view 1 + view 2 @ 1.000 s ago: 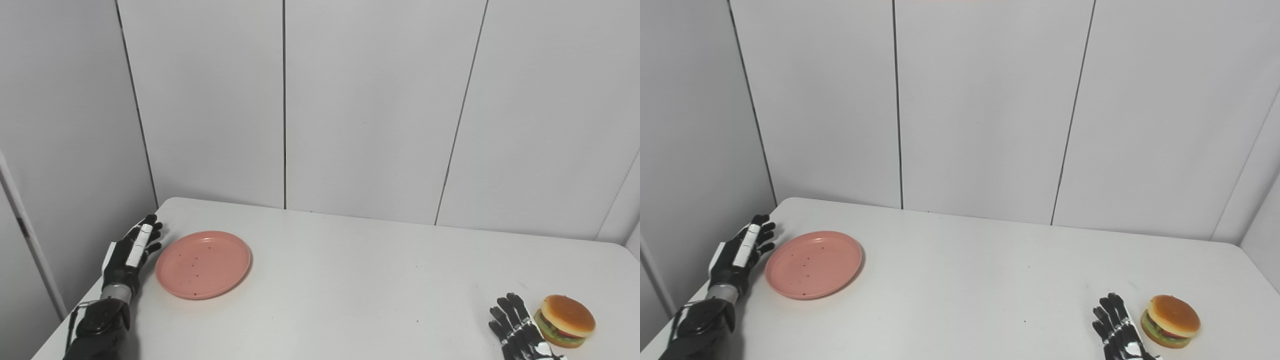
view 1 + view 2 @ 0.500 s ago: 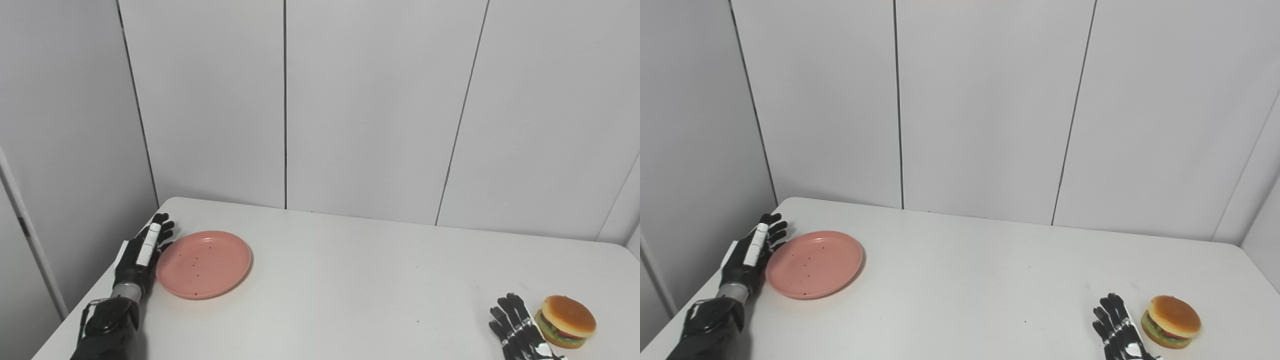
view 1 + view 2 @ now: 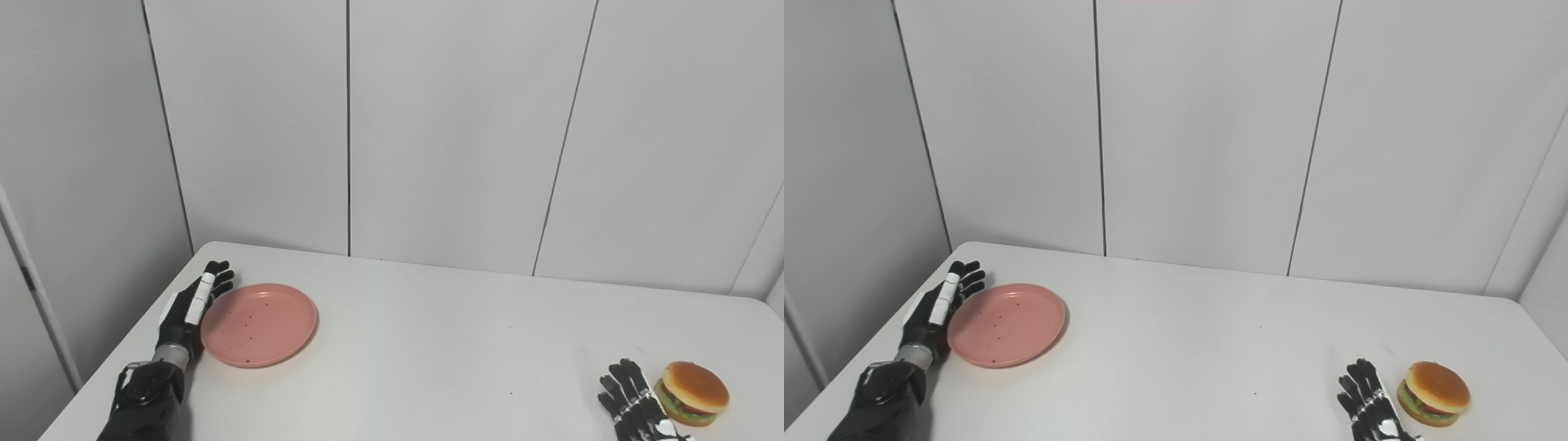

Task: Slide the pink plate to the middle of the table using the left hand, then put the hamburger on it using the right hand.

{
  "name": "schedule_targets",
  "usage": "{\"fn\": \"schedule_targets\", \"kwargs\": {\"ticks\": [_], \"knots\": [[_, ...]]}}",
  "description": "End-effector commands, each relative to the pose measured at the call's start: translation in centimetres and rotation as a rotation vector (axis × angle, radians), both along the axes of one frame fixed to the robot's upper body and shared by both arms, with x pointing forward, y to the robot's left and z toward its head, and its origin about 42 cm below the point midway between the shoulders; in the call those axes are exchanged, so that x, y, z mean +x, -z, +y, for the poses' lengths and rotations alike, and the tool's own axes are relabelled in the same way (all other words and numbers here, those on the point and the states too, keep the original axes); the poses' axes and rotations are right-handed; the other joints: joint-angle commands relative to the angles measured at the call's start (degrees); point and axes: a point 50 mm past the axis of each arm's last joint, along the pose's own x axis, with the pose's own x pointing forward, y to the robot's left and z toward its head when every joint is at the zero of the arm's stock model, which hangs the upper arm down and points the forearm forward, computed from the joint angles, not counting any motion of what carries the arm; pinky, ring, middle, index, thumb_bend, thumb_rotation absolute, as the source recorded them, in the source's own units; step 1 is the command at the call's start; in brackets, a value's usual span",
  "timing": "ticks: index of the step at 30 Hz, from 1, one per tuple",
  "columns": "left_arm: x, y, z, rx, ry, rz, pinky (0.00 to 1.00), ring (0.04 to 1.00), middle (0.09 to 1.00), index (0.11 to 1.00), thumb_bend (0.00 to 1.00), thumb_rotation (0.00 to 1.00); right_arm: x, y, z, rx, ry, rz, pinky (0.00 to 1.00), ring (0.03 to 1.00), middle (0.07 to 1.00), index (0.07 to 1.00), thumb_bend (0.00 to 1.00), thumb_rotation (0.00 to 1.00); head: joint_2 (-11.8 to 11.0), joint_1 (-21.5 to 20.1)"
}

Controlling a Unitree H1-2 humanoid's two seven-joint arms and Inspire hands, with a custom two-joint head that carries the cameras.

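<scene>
So the pink plate (image 3: pixel 258 324) is sitting flat on the white desk (image 3: pixel 429 343) over in the lower left of the frame, close to the desk's left edge and well short of the middle. We can see a few tiny dark specks scattered on its surface.

Right up against the plate's left rim is the left robot hand (image 3: pixel 191 306). It looks like it's touching the rim, standing on its side with the fingers (image 3: pixel 218 272) stretched out straight and pointing away from us toward the back wall (image 3: pixel 453 135). It's spread flat and not gripping anything, just laid alongside the plate. Its black arm comes up from the bottom left corner.

Way over on the other side, in the lower right of the frame, we've got the hamburger (image 3: pixel 692 392): tan bun on top, green and red layers showing at its side. It's resting on the desk, well apart from the plate.

Just beside the burger, on its left, is the right robot hand (image 3: pixel 634 404). Its fingers are extended and a bit spread, nothing held, and there's a thin gap between it and the bun as far as we can tell. Part of that hand is cut off by the bottom edge.

Behind everything is a plain grey panelled wall with dark vertical seams.
</scene>
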Motion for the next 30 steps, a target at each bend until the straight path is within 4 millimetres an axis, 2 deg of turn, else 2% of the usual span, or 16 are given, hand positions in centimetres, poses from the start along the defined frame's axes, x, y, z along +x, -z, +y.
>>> {"fn": "schedule_targets", "kwargs": {"ticks": [1, 10, 15, 26, 30], "knots": [[2.9, -4.4, -1.0, 0.017, 0.042, -0.143, 0.76, 0.883, 0.866, 0.819, 0.95, 0.86, -0.3, 3.9, -2.4, -0.03, 0.04, 0.151, 0.97, 0.951, 0.955, 0.949, 0.85, 0.91, 0.05, 0.03], [3.3, -4.5, -2.5, 0.002, 0.088, -0.153, 0.77, 0.906, 0.881, 0.834, 0.96, 0.86, -0.3, 3.8, -2.2, -0.033, 0.045, 0.155, 0.96, 0.944, 0.947, 0.937, 0.85, 0.91, 0.27, -0.35], [3.7, -4.3, -3.9, -0.001, 0.105, -0.16, 0.78, 0.9, 0.858, 0.817, 0.92, 0.87, -0.4, 3.6, -2.1, -0.032, 0.043, 0.156, 0.96, 0.944, 0.952, 0.939, 0.85, 0.91, 0.35, -0.45], [4.6, -4.1, -7.0, -0.028, 0.152, -0.154, 0.81, 0.908, 0.86, 0.819, 0.97, 0.83, -0.3, 3.7, -1.7, -0.032, 0.045, 0.153, 0.95, 0.94, 0.948, 0.936, 0.86, 0.91, 0.07, -1.17], [4.9, -4.0, -8.0, -0.028, 0.154, -0.139, 0.8, 0.905, 0.862, 0.811, 0.93, 0.83, -0.4, 3.7, -1.7, -0.033, 0.039, 0.15, 0.95, 0.936, 0.945, 0.937, 0.85, 0.91, 0.1, -1.4]]}}
